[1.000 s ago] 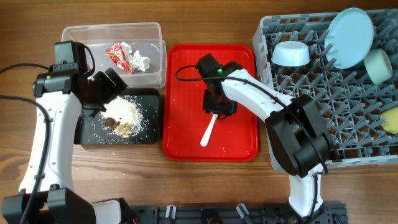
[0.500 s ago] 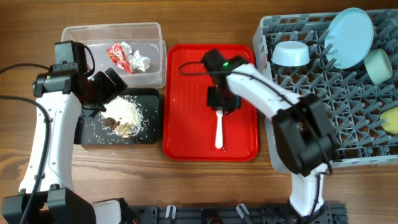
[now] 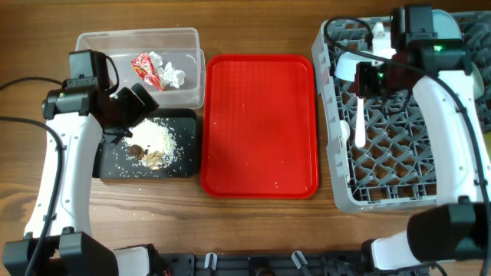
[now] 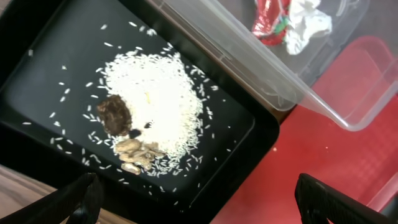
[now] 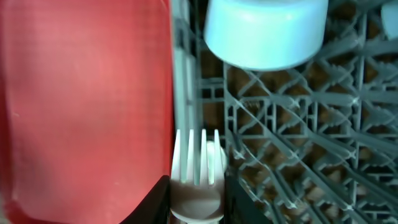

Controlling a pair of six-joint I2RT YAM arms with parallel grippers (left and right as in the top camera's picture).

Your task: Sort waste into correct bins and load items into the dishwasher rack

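On the wooden table (image 3: 253, 230) before me sit a clear tub (image 3: 115, 38), a black tray (image 3: 188, 124), a red tray (image 3: 261, 123) and a grey dishwasher rack (image 3: 383, 176).

— What lies in the middle of the bench (image 3: 245, 224)?
— A flat red tray (image 3: 259, 126), smooth, with a raised rim and rounded corners.
— And the bench itself?
— Brown wood, grain running sideways.

Two bins (image 3: 138, 33) (image 3: 111, 165), one rack (image 3: 383, 172), one fork (image 5: 194, 158)
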